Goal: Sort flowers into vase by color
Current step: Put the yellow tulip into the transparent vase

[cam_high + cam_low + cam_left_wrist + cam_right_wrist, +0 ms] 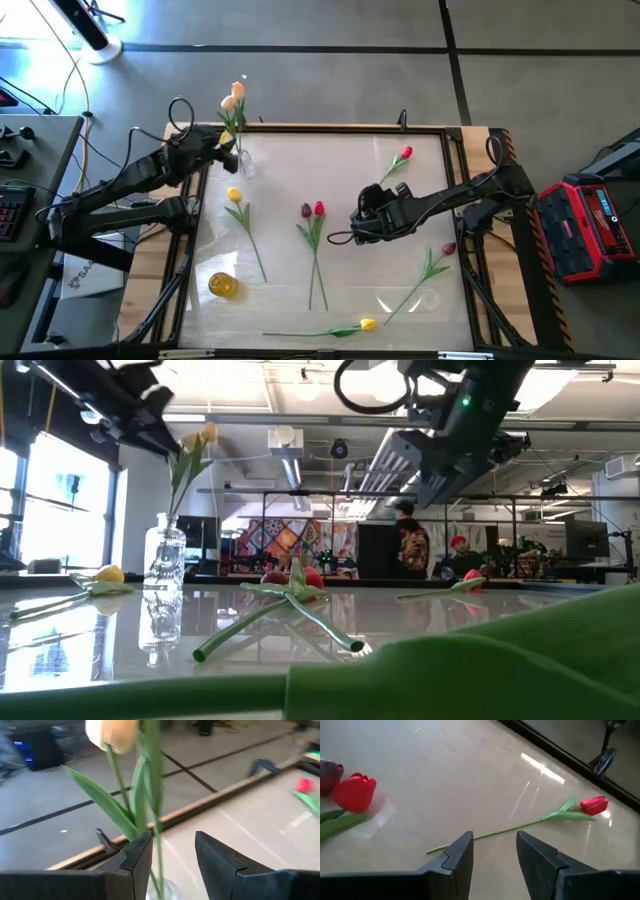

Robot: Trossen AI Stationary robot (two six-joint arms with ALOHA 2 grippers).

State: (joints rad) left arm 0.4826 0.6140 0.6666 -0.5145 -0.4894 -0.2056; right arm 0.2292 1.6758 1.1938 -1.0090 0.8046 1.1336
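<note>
The left gripper (pixel 172 857) hovered over the glass vase (pixel 243 160) at the tabletop's (pixel 350 290) far left corner, fingers parted around the peach tulip's (pixel 234 97) stem, which stood in the vase. The right gripper (pixel 492 855) hung released above the middle. Other tulips (pixel 313 225) lay scattered across the tabletop.

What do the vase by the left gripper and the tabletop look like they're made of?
The vase looks like clear glass or clear plastic: the room behind shows through it, and stems stand visible inside. The tabletop appears to be a smooth, glossy pale sheet, possibly acrylic or laminate; it mirrors the ceiling lights and the red tulip lying on it.
</note>
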